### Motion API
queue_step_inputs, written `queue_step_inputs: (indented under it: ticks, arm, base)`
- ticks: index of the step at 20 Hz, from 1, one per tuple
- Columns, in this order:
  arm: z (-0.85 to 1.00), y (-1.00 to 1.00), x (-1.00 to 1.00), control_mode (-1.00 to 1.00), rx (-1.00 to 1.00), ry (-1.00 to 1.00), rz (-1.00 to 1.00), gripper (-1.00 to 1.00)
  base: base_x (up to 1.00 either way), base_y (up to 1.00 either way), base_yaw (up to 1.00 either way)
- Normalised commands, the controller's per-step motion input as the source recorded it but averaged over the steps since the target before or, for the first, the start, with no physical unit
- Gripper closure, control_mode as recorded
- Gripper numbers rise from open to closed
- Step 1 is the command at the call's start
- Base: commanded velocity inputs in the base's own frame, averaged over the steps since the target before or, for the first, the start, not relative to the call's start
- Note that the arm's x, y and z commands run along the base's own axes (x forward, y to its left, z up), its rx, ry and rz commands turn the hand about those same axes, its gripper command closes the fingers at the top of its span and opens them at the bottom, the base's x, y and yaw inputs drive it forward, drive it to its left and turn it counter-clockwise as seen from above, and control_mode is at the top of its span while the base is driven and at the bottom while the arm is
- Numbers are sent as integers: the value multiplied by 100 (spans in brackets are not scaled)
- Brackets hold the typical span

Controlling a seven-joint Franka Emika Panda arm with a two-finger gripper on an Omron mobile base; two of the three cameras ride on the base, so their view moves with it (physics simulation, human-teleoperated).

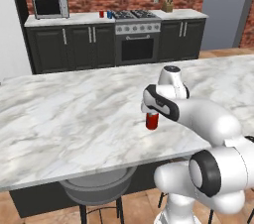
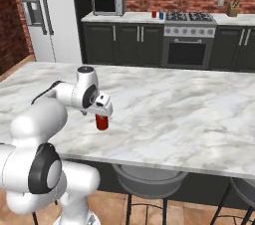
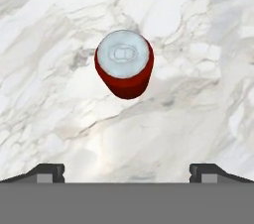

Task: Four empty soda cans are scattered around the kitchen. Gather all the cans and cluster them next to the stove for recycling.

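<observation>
Gripper [image 3: 127, 173] hangs above a red soda can [image 3: 124, 64] — jaws spread wide, holding nothing. Upright on the marble island counter [image 1: 74, 114], the can stands well apart from the stove [image 1: 137, 39] — two more cans [image 1: 105, 14] sit beside the stove.

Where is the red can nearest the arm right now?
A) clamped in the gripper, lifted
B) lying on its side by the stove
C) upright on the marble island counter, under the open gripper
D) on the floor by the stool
C: the red can stands upright on the marble island counter, below the open gripper, untouched.
</observation>
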Motion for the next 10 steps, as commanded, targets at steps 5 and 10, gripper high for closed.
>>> queue_step_inputs:
  ticks: [5, 10]
  arm:
    - [-13, 0, 17, -100, 0, 0, 0, -100]
    - [-14, 0, 30, -100, 0, 0, 0, -100]
  base:
    - [0, 0, 0]
    - [0, 0, 0]
